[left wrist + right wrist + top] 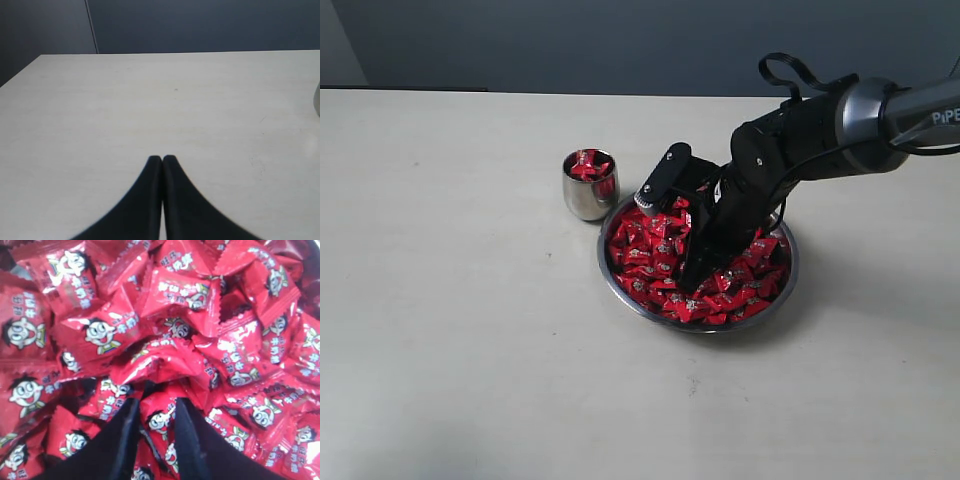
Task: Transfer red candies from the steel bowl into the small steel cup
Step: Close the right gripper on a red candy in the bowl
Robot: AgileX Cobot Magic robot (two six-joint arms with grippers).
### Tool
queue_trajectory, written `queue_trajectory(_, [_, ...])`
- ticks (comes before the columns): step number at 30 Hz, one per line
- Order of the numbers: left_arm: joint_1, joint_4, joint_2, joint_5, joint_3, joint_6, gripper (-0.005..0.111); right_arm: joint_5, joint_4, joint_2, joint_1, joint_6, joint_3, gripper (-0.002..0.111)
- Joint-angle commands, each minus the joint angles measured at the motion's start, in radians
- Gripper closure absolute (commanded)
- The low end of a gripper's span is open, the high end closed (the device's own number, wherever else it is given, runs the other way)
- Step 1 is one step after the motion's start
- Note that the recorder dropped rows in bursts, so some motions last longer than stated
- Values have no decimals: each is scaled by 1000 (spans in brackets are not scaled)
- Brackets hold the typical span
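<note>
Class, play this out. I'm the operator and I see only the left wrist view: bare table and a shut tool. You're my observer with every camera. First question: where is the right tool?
Observer: The right tool is down in the bowl, its tips buried among the candies.
Operator: Has it got one?
Observer: In the right wrist view, one candy sits between its tips, which look closed on it.
Operator: Is there anything in the cup?
Observer: Yes. The cup stands beside the bowl and holds a few red candies near its brim.
</note>
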State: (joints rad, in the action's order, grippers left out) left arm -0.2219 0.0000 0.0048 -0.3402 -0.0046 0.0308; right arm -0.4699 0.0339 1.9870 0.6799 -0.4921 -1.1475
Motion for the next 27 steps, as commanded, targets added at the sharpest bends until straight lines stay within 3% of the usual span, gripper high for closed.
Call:
queue_trajectory(1, [5,-6,-5,10,5,-1,106,15,9,0,-2,2,-3,83])
queue_trajectory(3, [5,-6,-5,10,5,-1,106,15,9,0,-2,5,-3,87])
queue_trajectory(8, [5,-6,-5,10,5,-1,106,13,9,0,-2,9,-3,109])
queue_trajectory(27, [5,-6,-5,10,5,-1,106,-28,9,-27,-2,25,-24,109])
